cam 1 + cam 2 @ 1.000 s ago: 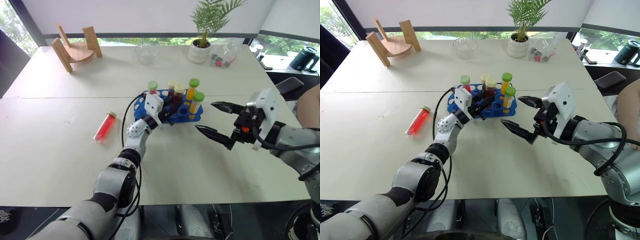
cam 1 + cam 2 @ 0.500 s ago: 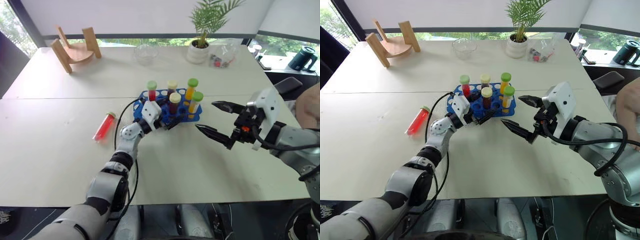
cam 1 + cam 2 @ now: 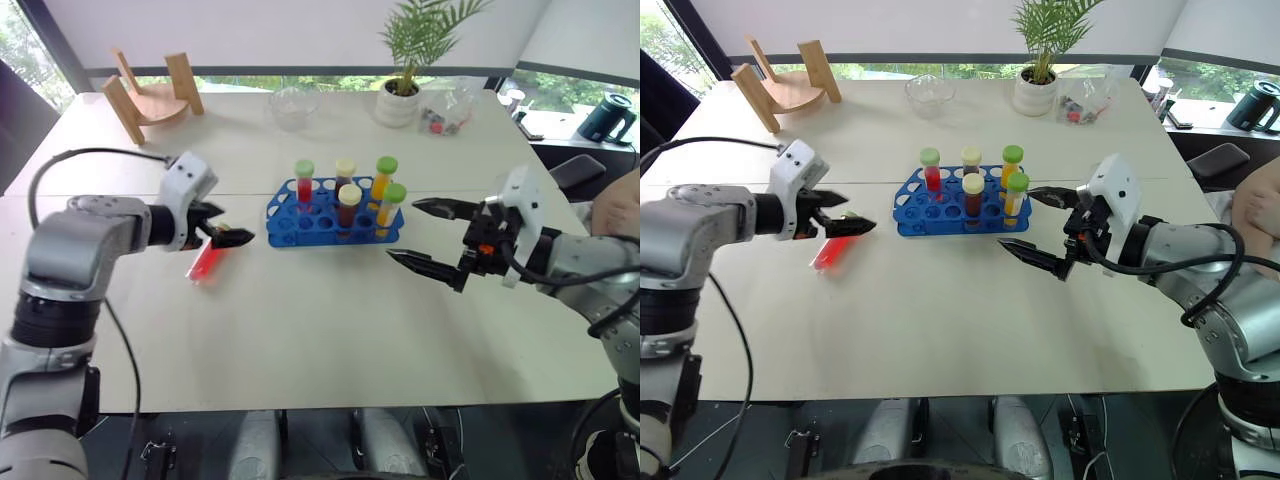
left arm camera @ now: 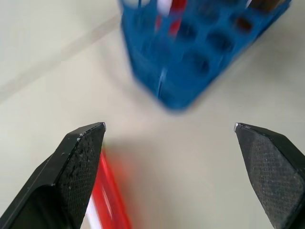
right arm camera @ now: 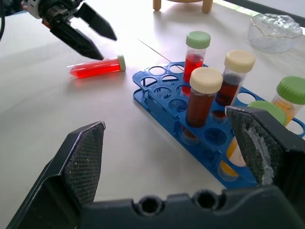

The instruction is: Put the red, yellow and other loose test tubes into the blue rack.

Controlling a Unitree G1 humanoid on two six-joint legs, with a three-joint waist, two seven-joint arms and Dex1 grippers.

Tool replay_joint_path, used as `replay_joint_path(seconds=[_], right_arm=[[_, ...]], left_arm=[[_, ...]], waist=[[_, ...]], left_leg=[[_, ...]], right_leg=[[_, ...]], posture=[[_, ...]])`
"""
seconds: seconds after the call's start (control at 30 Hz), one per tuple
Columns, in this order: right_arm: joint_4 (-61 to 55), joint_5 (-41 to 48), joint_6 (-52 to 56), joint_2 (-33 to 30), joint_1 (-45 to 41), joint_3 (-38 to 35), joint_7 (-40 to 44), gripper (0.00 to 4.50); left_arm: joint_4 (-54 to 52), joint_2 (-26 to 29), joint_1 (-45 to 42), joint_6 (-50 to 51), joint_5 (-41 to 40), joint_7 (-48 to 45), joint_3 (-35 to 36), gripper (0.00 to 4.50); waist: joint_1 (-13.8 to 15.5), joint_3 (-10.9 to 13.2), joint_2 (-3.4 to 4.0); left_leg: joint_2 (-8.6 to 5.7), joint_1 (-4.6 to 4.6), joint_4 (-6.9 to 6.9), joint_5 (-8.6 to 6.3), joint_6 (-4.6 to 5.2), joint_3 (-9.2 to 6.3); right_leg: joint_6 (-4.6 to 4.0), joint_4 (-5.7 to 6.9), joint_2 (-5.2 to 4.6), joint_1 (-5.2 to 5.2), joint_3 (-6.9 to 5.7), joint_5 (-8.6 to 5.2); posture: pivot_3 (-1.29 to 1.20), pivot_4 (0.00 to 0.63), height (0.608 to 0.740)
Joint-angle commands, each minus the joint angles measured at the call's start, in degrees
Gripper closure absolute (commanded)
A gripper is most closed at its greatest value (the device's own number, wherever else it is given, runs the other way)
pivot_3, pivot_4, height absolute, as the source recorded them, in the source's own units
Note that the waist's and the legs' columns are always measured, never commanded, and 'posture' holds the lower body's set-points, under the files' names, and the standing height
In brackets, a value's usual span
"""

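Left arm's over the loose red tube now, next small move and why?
Probably lower the left gripper around the red tube and close. Its jaws stand open and empty just above the tube, which lies flat on the table, apart from the blue rack. Five tubes already stand in the rack, and empty holes remain.

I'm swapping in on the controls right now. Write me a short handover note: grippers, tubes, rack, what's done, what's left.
Left gripper: open, empty, hovering beside the loose red-liquid test tube with a green cap, which lies flat on the white table left of the rack.
Right gripper: open, empty, in the air right of the rack.
Bright blue plastic rack with round holes: five capped tubes stand upright in it, one red, two dark, two orange.
Done: five tubes racked.
Left: pick up the lying red tube and stand it in a free hole.
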Motion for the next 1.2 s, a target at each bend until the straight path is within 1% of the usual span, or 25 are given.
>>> replay_joint_path(seconds=[0.03, 0.17, 0.27, 0.37, 0.53, 0.57, 0.63, 0.8, 0.83, 0.9, 0.97, 1.1, 1.13, 1.17, 1.2], right_arm=[[0.4, -1.3, -2.3, 0.5, -2.0, 0.6, 1.2, 0.00], [0.1, -1.6, -2.4, 0.5, -2.0, 0.5, 1.5, 0.00], [-0.6, -1.2, -1.6, 0.6, -1.7, 0.0, 1.1, 0.00], [-1.5, -0.7, -0.8, 0.3, -1.3, -0.6, 0.7, 0.00], [-2.6, -0.1, 0.4, -0.2, -0.7, -1.6, 0.0, 0.00], [-2.9, 0.1, 0.7, -0.3, -0.5, -2.0, -0.1, 0.00], [-3.2, 0.2, 1.0, -0.5, -0.2, -2.6, 0.0, 0.00], [-3.4, 0.1, 0.9, -0.6, 0.2, -3.1, -0.1, 0.00], [-3.3, -0.1, 0.7, -0.7, 0.2, -3.1, 0.0, 0.00], [-3.0, -0.2, 0.7, -0.8, 0.1, -3.1, 0.1, 0.00], [-2.7, -0.2, 0.6, -0.8, 0.1, -3.3, 0.3, 0.00], [-2.4, -0.6, 0.5, -0.4, 0.1, -2.7, -0.1, 0.00], [-2.3, -0.6, 0.5, -0.3, 0.0, -2.7, -0.2, 0.00], [-2.2, -0.8, 0.3, -0.1, -0.1, -2.5, -0.4, 0.00], [-2.1, -1.0, 0.3, 0.2, -0.1, -2.3, -0.7, 0.00]], left_arm=[[5.0, 0.6, -3.6, 11.0, 1.5, 5.4, -1.2, 0.04], [7.2, -1.2, -3.6, 12.4, 1.0, 8.7, -1.4, 0.04], [9.4, -3.9, -2.6, 11.5, 1.6, 11.1, -1.5, 0.04], [13.2, -7.3, -2.8, 9.8, 2.8, 14.2, -0.5, 0.04], [20.1, -10.8, -4.8, 4.6, 4.4, 17.1, -0.3, 0.04], [21.1, -11.1, -5.0, 3.8, 4.6, 17.3, -0.5, 0.27], [22.1, -11.3, -5.1, 2.7, 4.7, 17.3, -0.9, 0.86], [24.6, -11.8, -5.8, 0.4, 5.3, 17.1, -1.4, 3.40], [24.6, -11.8, -5.9, 0.2, 5.1, 16.7, -1.5, 3.68], [22.5, -11.3, -5.7, -1.5, 4.1, 14.8, -1.6, 3.70], [19.6, -12.1, -5.9, -5.6, 2.2, 12.8, 1.2, 3.70], [8.7, -17.1, -3.4, -27.1, -6.7, 4.2, 13.3, 3.70], [7.2, -17.9, -2.7, -29.7, -7.8, 3.4, 14.5, 3.70], [4.9, -20.2, -1.6, -32.4, -9.6, 3.1, 15.6, 3.70], [3.1, -23.2, 0.3, -37.4, -10.5, 2.4, 15.6, 3.70]], waist=[[-0.1, 0.0, 0.00], [0.0, 0.0, -0.01], [0.2, 0.0, -0.01], [0.3, 0.0, -0.01], [0.5, -0.1, 0.09], [0.5, -0.1, 0.10], [0.3, -0.1, 0.13], [0.6, -0.1, 0.14], [0.6, -0.1, 0.14], [0.6, -0.1, 0.14], [0.6, -0.1, 0.13], [0.6, 0.0, -0.08], [0.5, 0.0, -0.10], [0.4, 0.0, -0.08], [0.2, 0.0, -0.04]], left_leg=[[0.00, 0.00, -0.01, 0.00, 0.00, -0.01], [0.01, -0.10, -0.08, 0.00, 0.00, 0.00], [0.01, -0.15, -0.08, 0.00, 0.00, 0.01], [0.00, -0.14, -0.04, 0.00, -0.01, 0.03], [-0.06, 0.06, 0.00, 0.02, -0.02, 0.02], [-0.06, 0.09, 0.04, 0.02, -0.04, 0.01], [-0.07, 0.12, 0.11, 0.04, -0.05, 0.02], [-0.08, 0.21, 0.11, 0.03, -0.05, 0.00], [-0.09, 0.20, 0.11, 0.03, -0.05, -0.01], [-0.12, 0.20, 0.10, 0.03, -0.05, -0.01], [-0.12, 0.16, 0.11, 0.03, -0.05, -0.02], [-0.09, -0.17, 0.12, 0.05, -0.07, -0.05], [-0.09, -0.20, 0.13, 0.05, -0.08, -0.04], [-0.08, -0.21, 0.11, 0.05, -0.08, -0.02], [-0.08, -0.20, 0.08, 0.04, -0.08, 0.01]], right_leg=[[0.00, 0.00, 0.01, -0.01, 0.00, 0.00], [-0.03, 0.00, 0.01, -0.15, 0.00, -0.02], [-0.03, 0.00, -0.01, -0.21, 0.00, -0.02], [-0.03, 0.01, -0.05, -0.18, 0.00, -0.01], [-0.03, 0.07, -0.10, 0.05, 0.00, -0.01], [-0.03, 0.08, -0.10, 0.09, 0.00, -0.01], [-0.03, 0.08, -0.10, 0.15, 0.01, -0.01], [-0.03, 0.07, -0.10, 0.27, 0.00, -0.01], [-0.02, 0.07, -0.12, 0.28, -0.01, -0.01], [-0.02, 0.07, -0.15, 0.27, -0.01, -0.01], [-0.02, 0.07, -0.16, 0.25, -0.02, -0.01], [-0.03, 0.03, -0.23, -0.04, -0.09, 0.01], [-0.03, 0.04, -0.25, -0.07, -0.10, 0.01], [-0.03, 0.00, -0.25, -0.09, -0.10, 0.02], [-0.03, -0.02, -0.26, -0.09, -0.07, 0.01]], posture=[[0.00, 0.150, 0.740], [0.00, 0.150, 0.740], [0.00, 0.150, 0.740], [0.00, 0.150, 0.740], [0.00, 0.150, 0.740], [0.00, 0.150, 0.740], [0.00, 0.150, 0.740], [0.00, 0.150, 0.740], [0.00, 0.150, 0.740], [0.00, 0.150, 0.740], [0.00, 0.150, 0.740], [0.00, 0.150, 0.740], [0.00, 0.150, 0.740], [0.00, 0.150, 0.740], [0.00, 0.150, 0.740]])
